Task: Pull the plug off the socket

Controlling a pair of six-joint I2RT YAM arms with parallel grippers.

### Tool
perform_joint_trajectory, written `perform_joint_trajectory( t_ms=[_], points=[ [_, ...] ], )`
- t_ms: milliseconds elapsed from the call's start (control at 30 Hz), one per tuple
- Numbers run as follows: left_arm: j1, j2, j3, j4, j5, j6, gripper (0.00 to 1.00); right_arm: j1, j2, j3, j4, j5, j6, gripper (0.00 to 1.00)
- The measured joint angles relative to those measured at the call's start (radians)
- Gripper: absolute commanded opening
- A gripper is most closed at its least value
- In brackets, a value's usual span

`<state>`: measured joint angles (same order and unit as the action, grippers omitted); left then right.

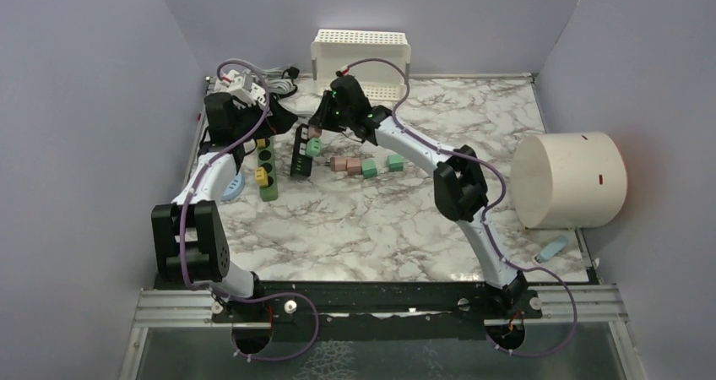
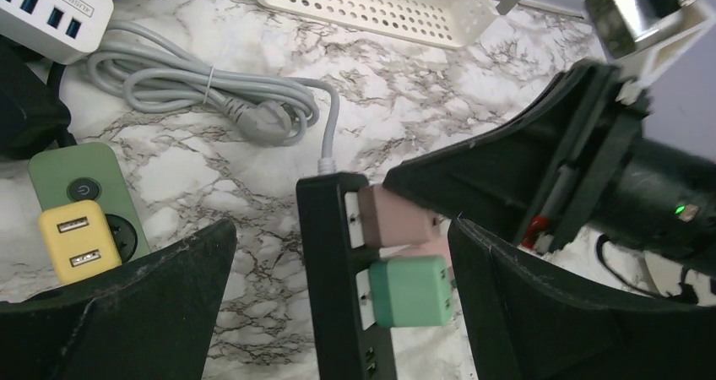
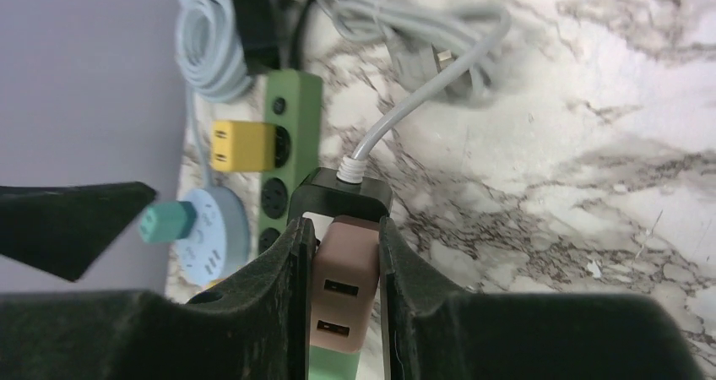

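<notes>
A black power strip (image 1: pixel 301 155) hangs above the table at the back left with a pink plug (image 1: pixel 314 133) and a green plug (image 1: pixel 313 148) in its sockets. My right gripper (image 1: pixel 322 125) is shut on the pink plug (image 3: pixel 344 279), its pads on both sides, and the plug still sits against the strip (image 3: pixel 342 190). My left gripper (image 2: pixel 342 228) is open and just left of the black strip (image 2: pixel 333 295). The pink plug (image 2: pixel 397 215) and green plug (image 2: pixel 409 291) lie beyond its fingers, which touch nothing.
A green power strip (image 1: pixel 267 173) with yellow plugs (image 2: pixel 76 241) lies left of the black one. Also around are a blue round socket (image 3: pixel 207 228), a grey coiled cable (image 2: pixel 211 93), a white basket (image 1: pixel 360 55), loose plugs (image 1: pixel 369 169) and a white cylinder (image 1: pixel 570 180).
</notes>
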<state>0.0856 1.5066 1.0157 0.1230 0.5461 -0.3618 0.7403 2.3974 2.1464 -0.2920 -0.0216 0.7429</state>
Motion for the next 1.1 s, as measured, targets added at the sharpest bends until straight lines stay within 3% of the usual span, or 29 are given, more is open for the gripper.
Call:
perform_joint_trajectory(
  t_ms=[500, 767, 833, 933, 1067, 1100],
  points=[
    [0.002, -0.043, -0.155, 0.079, 0.183, -0.087, 0.99, -0.048, -0.088, -0.005, 0.098, -0.069, 0.028, 0.01],
    [-0.066, -0.047, -0.165, 0.063, 0.232, -0.066, 0.95, -0.048, -0.099, -0.018, 0.107, -0.079, 0.035, 0.01],
    [-0.082, -0.047, -0.166, 0.046, 0.234, -0.056, 0.86, -0.048, -0.109, -0.027, 0.11, -0.08, 0.037, 0.01],
    [-0.083, -0.047, -0.169, 0.031, 0.235, -0.044, 0.64, -0.048, -0.129, -0.041, 0.115, -0.081, 0.043, 0.01],
    [-0.082, -0.047, -0.187, 0.016, 0.237, -0.051, 0.02, -0.048, -0.154, -0.048, 0.121, -0.087, 0.042, 0.01],
    [-0.082, -0.047, -0.19, 0.008, 0.219, -0.063, 0.0, -0.048, -0.154, -0.048, 0.121, -0.087, 0.042, 0.01]
  ],
)
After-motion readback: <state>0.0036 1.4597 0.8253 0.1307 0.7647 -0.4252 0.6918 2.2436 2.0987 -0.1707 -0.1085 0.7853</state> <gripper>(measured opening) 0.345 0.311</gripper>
